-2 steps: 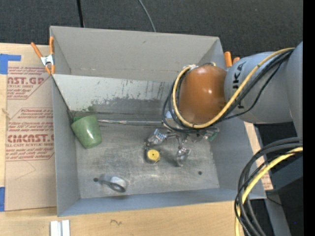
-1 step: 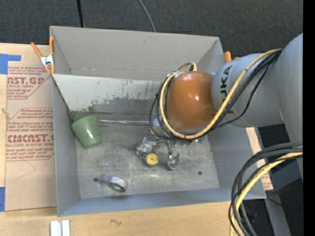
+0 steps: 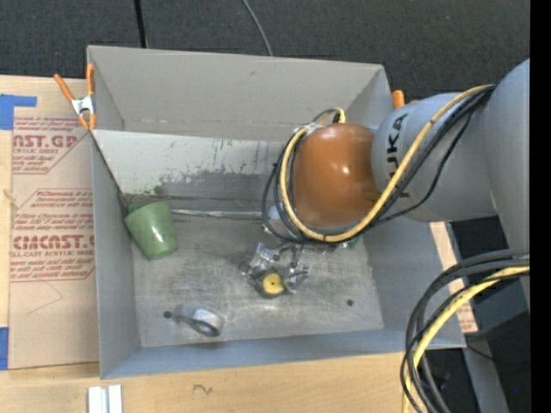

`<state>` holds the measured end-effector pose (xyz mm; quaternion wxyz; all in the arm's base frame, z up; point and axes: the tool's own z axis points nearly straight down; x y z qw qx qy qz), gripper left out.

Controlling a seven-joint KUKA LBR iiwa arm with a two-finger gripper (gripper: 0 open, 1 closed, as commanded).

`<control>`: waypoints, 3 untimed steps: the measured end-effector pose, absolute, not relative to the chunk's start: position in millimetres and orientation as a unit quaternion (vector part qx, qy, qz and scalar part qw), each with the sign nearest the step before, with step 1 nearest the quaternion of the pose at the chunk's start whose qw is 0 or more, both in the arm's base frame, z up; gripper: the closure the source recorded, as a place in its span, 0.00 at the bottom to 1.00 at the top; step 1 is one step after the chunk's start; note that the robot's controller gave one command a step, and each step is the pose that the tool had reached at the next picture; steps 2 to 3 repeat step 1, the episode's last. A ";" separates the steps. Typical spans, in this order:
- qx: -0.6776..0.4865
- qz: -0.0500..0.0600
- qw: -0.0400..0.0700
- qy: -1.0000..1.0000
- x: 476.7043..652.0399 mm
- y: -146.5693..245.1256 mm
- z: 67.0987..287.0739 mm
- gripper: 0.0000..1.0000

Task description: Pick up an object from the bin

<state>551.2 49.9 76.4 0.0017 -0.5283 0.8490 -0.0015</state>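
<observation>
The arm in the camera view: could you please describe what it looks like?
The arm is a thick, rounded, pale grey tube with dark KUKA lettering near its wrist. A glossy orange dome covers the wrist, and yellow and black cables loop round it and trail back along the arm. Below the dome sits a small silvery metal pincer.

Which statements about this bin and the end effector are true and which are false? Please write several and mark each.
A green cup lies at the left of the bin. True.
The end effector is over the green cup. False: it is over a small yellow thing near the middle.
A small silvery metal piece lies near the view's lower wall. True.
The cup touches the metal piece. False: they lie apart.
</observation>
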 end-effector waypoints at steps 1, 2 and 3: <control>-0.573 -0.001 0.004 0.819 540.4 62.3 218.5 1.00; -0.573 -0.001 0.004 0.819 540.4 62.3 218.5 1.00; -0.573 -0.001 0.004 0.819 540.4 62.3 218.5 1.00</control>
